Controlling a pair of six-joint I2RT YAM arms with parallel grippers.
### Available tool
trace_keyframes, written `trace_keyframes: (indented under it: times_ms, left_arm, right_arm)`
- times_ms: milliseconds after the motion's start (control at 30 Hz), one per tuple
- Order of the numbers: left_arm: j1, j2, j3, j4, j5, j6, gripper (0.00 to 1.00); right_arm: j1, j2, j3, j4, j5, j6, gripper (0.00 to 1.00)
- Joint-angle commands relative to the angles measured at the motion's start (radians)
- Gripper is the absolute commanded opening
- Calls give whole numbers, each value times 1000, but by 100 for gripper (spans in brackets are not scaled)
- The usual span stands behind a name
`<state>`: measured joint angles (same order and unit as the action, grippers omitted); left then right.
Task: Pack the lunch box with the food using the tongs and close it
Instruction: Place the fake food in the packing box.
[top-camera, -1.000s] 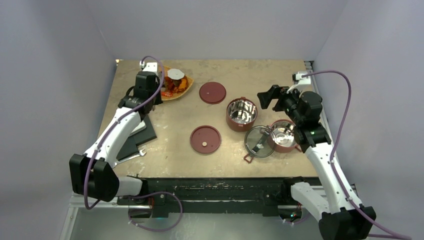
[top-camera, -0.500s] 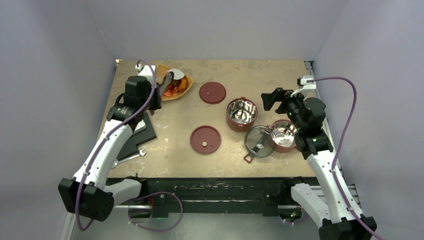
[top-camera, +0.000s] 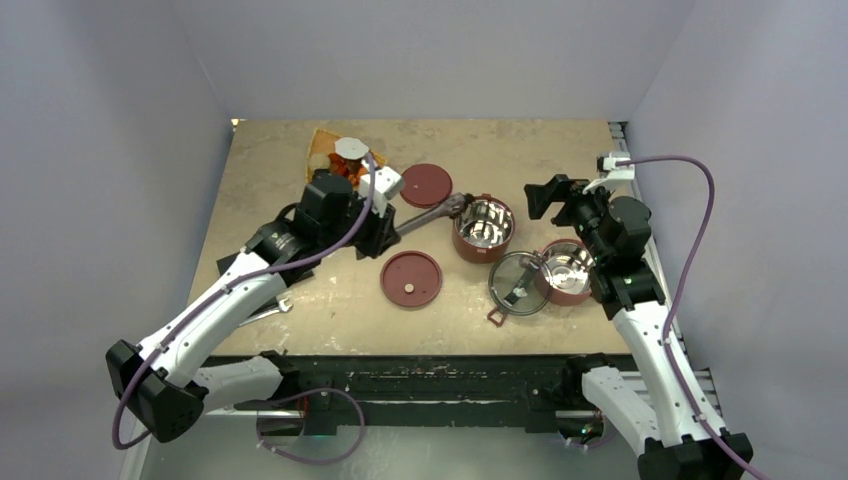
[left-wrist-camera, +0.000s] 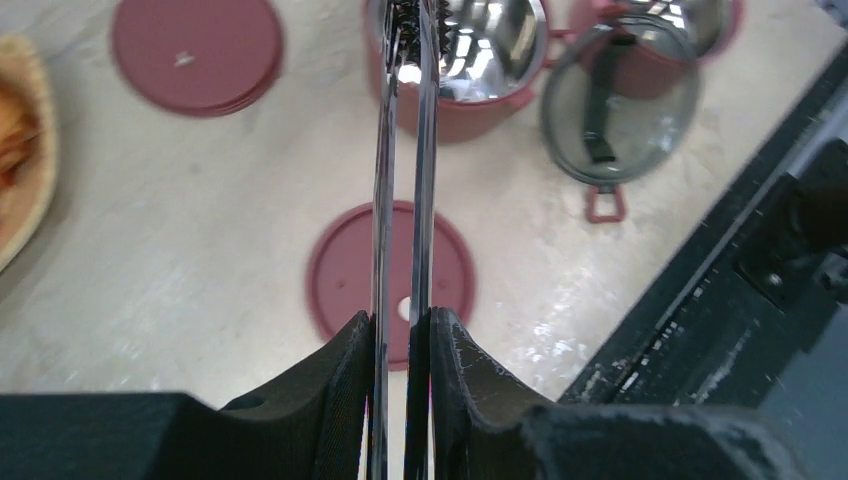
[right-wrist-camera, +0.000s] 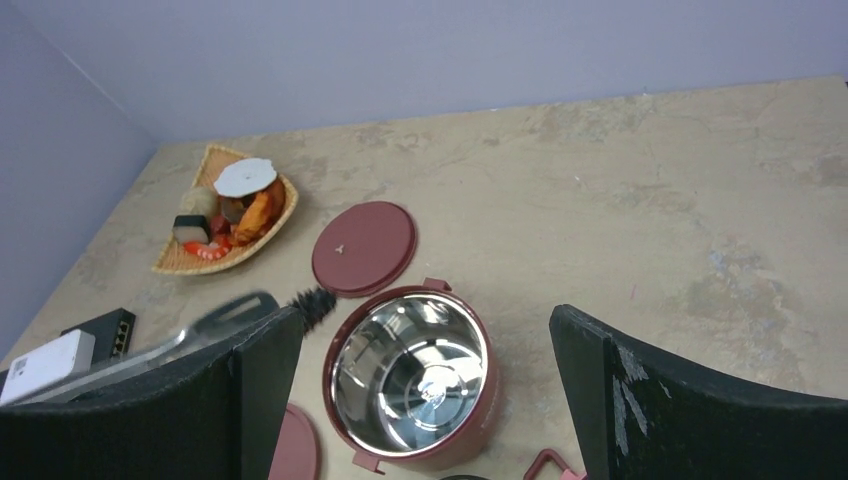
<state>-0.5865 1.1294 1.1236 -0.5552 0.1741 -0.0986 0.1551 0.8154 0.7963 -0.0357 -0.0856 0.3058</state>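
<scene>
The robot looks to be mid-delivery on what seems to be the first load, since nothing shows as packed yet. The left arm reaches across the middle, its left hand (left-wrist-camera: 402, 335) squeezed narrow around the long slim silvery metal tongs (left-wrist-camera: 405, 200). Their two thin arms are pressed nearly together, with the tips right at the left rim of the round dark-red steel-lined bowl (top-camera: 468, 247), which shows only bare shiny steel inside. The second dark-red bowl (top-camera: 572, 292) sits near it to the right, with the smoky clear top lid (top-camera: 518, 283) touching its left side. One flat dark-red disc lid (top-camera: 425, 186) lies behind the tongs and another (top-camera: 411, 278) in front. The right hand (right-wrist-camera: 425, 330) hangs wide open up behind and to the right of the first bowl, holding nothing. The rest of the food (right-wrist-camera: 245, 205) is piled on the orange fan-shaped woven tray (right-wrist-camera: 190, 262) at the far left. A small dark rough bit (right-wrist-camera: 313, 305) is pinched at the tong tips, probably a dark brown food piece, but it's too blurry to swear to. Best guess for the next move: nudge the tips past the rim until they're over the middle, then ease the squeeze so the bit drops in instead of bouncing off the edge. As for the room, plain pale lilac walls box in three sides. The beige tabletop (top-camera: 520, 150) is scuffed and blotchy.
</scene>
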Motion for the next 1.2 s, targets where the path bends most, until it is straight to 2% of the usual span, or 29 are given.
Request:
trace_keyframes:
  times_ms: [0,233,500,767,967,1167]
  left_arm:
    - [-111,25,54,117,48,55,13]
    - [-208,122,85,144,-37,94,13]
    - [-216,145,26,216,-125,132,13]
    - [-218,201,35,205,-161,137,15]
    - [-218,205,27,201,-198,134,20]
    - [-218,208,24,199,-205,124,30]
  right_arm:
    - [0,-24,2,58,33,12,97]
    - [0,-45,26,11,46,10,97]
    - [-1,-44,31,22,52,8,97]
    - [0,-46,28,24,46,8,97]
    - [0,-54,19,16,37,7,97]
    - [0,-50,19,19,37,7,97]
